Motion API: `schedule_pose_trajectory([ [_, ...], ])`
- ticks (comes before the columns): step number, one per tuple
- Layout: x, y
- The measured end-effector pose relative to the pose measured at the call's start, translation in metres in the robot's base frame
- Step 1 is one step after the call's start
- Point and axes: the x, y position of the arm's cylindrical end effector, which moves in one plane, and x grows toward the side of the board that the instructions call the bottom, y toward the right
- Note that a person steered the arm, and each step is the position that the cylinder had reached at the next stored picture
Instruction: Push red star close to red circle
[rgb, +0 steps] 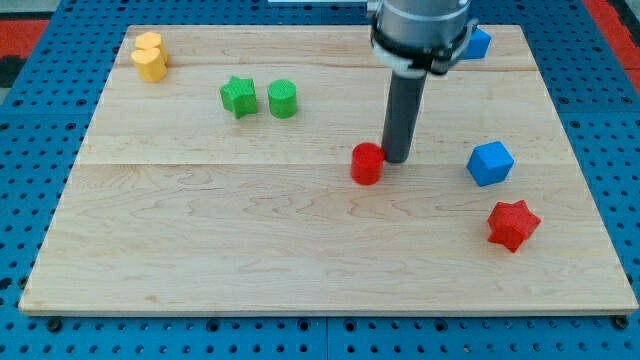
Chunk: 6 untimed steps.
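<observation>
Eight small blocks are sitting on the pale wooden board (200, 230). The red star (513, 224), chunky and without a clear long axis, is lying near the right edge, well apart from the red circle (367, 163). My tip (396, 160), a bare clawless rod, is resting just right of that circle.

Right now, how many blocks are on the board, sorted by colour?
Red: 2, the red circle by my tip and the red star
Blue: 2, and
Green: 2, and
Yellow: 2
Total: 8
</observation>
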Motion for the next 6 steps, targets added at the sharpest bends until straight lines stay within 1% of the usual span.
schedule_pose_trajectory([
  [1,0.029,0.013],
  [2,0.093,0.017],
  [3,0.152,0.05],
  [4,0.146,0.135],
  [5,0.12,0.182],
  [6,0.086,0.137],
])
